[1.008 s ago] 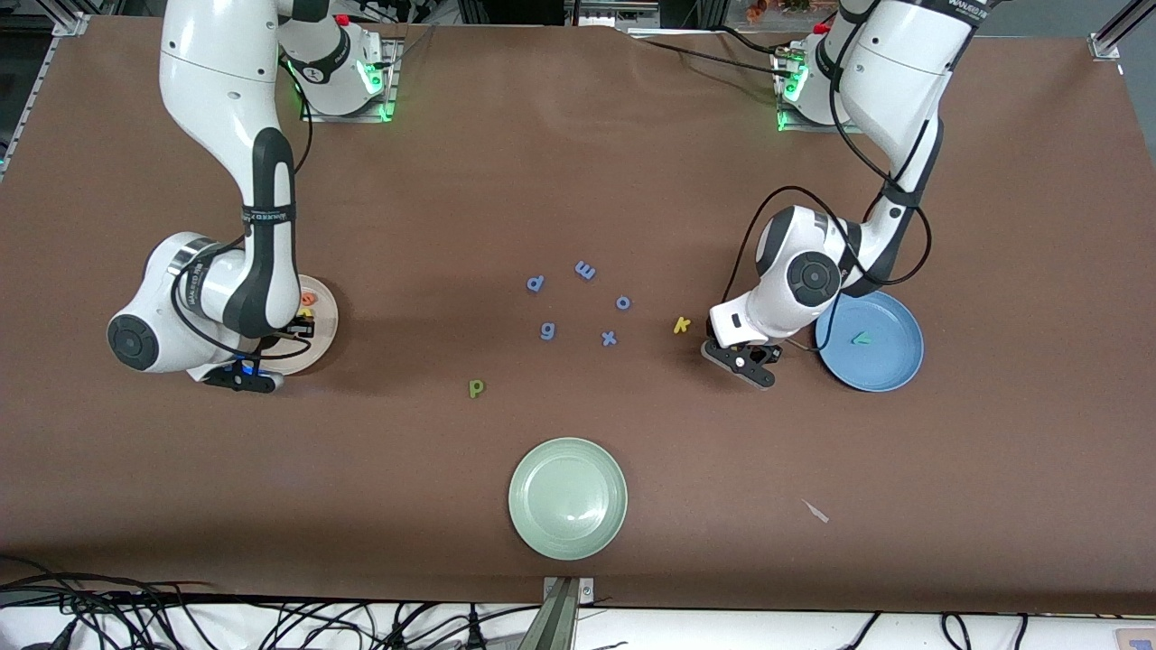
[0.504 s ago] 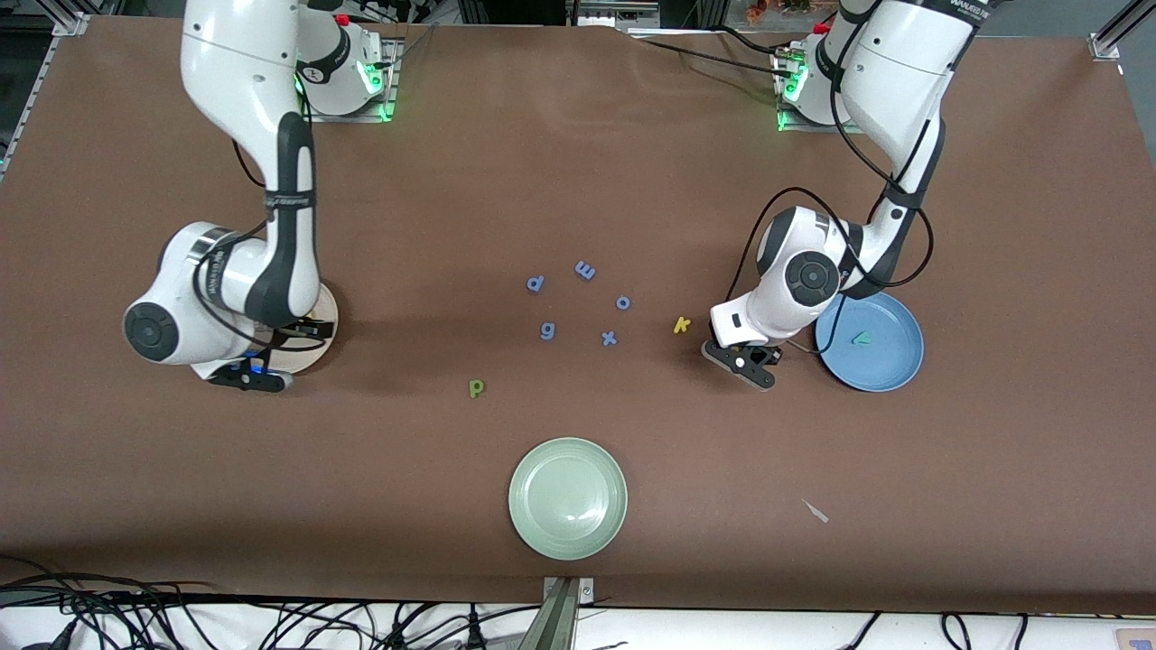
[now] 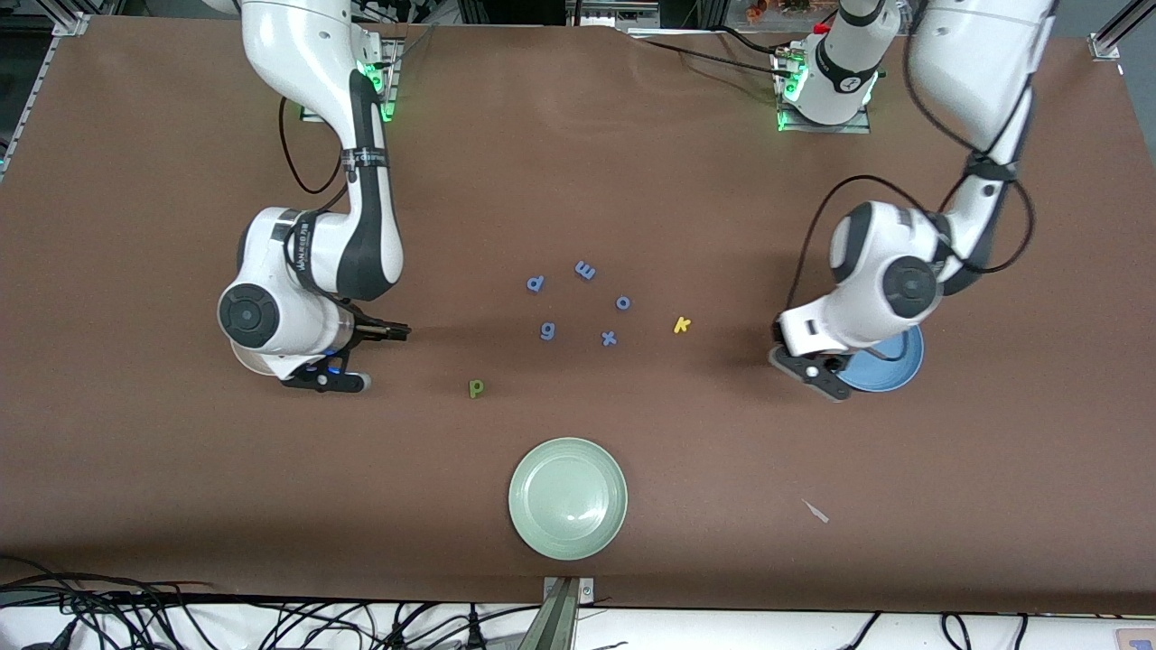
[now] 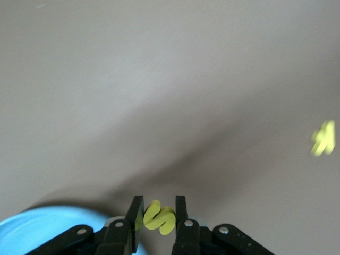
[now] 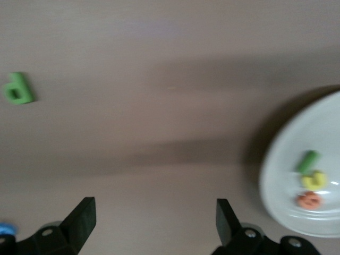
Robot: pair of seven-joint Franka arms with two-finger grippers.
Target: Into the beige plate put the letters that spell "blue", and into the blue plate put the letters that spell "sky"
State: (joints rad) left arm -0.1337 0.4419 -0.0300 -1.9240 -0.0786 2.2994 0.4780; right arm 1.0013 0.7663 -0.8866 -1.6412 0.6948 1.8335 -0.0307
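Observation:
My left gripper (image 4: 158, 210) is shut on the yellow s (image 4: 159, 217), up in the air at the rim of the blue plate (image 4: 48, 228). In the front view this gripper (image 3: 826, 366) covers part of that plate (image 3: 890, 368). The yellow k (image 3: 682, 325) lies on the table toward the middle. My right gripper (image 5: 154, 212) is open and holds nothing, above bare table beside the beige plate (image 5: 287, 175). That plate holds the green l (image 5: 308, 160), yellow u (image 5: 313, 179) and orange e (image 5: 309, 200). The green b (image 3: 476, 388) lies on the table, reading as p.
Several periwinkle-blue letters (image 3: 585, 269) lie scattered at the table's middle. A pale green plate (image 3: 567, 498) sits nearer the front camera. A small pale scrap (image 3: 815, 511) lies toward the left arm's end. The right arm's wrist hides most of the beige plate (image 3: 246, 359).
The right gripper opened and swung off the beige plate toward the table's middle. The left arm carried the yellow s toward the blue plate and now covers part of it.

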